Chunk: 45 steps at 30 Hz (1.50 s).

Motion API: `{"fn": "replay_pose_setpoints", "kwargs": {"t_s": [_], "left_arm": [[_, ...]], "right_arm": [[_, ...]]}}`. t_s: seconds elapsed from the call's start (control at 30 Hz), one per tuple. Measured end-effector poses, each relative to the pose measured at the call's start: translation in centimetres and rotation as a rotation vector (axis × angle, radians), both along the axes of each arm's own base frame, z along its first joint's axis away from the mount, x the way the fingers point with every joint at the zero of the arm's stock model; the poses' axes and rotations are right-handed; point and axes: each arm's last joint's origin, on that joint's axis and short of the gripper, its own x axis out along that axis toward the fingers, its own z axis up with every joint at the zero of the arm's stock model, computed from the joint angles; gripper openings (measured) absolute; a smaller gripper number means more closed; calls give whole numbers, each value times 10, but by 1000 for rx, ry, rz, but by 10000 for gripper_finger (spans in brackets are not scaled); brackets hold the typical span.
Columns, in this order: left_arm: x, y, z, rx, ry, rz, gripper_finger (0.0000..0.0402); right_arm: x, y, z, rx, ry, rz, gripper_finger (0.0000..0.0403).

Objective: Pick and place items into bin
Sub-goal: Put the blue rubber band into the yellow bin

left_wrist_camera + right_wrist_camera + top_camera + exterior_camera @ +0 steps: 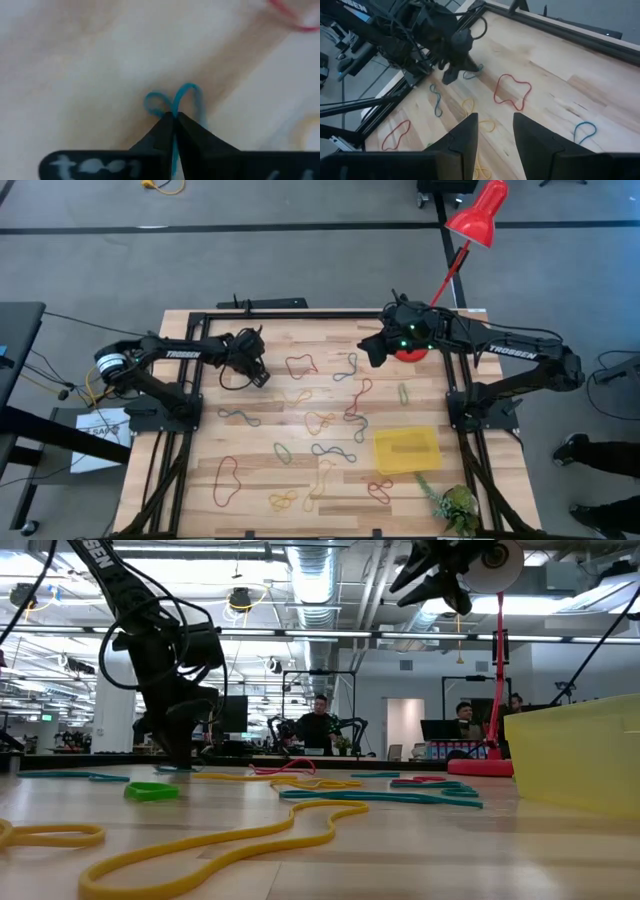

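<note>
My left gripper [262, 377] is down at the table's far left, shut on a blue rubber band [192, 92]. The right wrist view shows this gripper [462, 67] with the band [472, 75] at its tips. Many other rubber bands lie flat on the wood, among them a red one [301, 366] and a yellow one [320, 421]. The yellow bin [407, 450] rests on its base at the near right. My right gripper [495, 127] hangs open, high above the far right of the table [372, 350], holding nothing. My left gripper pinches the blue band between its two fingertips [165, 125], where the strands cross [173, 106]. The fingers slant steeply down onto it. Two small loops bulge out past the tips and lie on the wood; one strand [174, 150] runs back between the fingers.
A red lamp [478, 215] stands with its round base [408, 352] at the far right, under my right arm. A green plant sprig [452, 502] lies at the near right corner. A black frame [290, 313] borders the table. People sit in the room behind [320, 725].
</note>
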Motion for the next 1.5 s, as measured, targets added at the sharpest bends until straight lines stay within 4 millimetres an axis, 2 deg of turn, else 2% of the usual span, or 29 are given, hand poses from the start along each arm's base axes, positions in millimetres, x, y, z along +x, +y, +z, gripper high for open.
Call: {"fn": "replay_pose_setpoints", "kwargs": {"t_s": [0.07, 0.2, 0.33, 0.5, 0.63, 0.77, 0.87, 1.0, 1.23, 1.5], "left_arm": [[3, -2, 11, -57, -62, -5, 2], [13, 1, 51, -75, -275, -40, 1], [17, 0, 103, -50, -474, -99, 0], [15, -6, 161, 5, -668, -170, 0], [14, -15, 200, 68, -776, -227, 0], [18, -24, 226, 99, -844, -280, 0], [20, -30, 233, 120, -857, -288, 0], [23, -34, 232, 138, -840, -266, 0], [24, -37, 232, 166, -823, -240, 0], [24, -36, 232, 197, -809, -205, 0]], "right_arm": [[0, 0, 0, -1, 0, 0, 118], [1, 2, 0, -25, 5, 25, 118], [5, 7, 5, -81, -41, 89, 118], [14, 14, 21, -157, -216, 154, 118], [30, 17, 24, -185, -324, 172, 118], [54, 19, 24, -193, -462, 244, 118], [74, 18, 18, -182, -563, 271, 118], [93, 15, 10, -135, -661, 276, 118], [118, 11, -15, -50, -630, 255, 118], [148, 7, -12, -46, -627, 269, 118]]}}
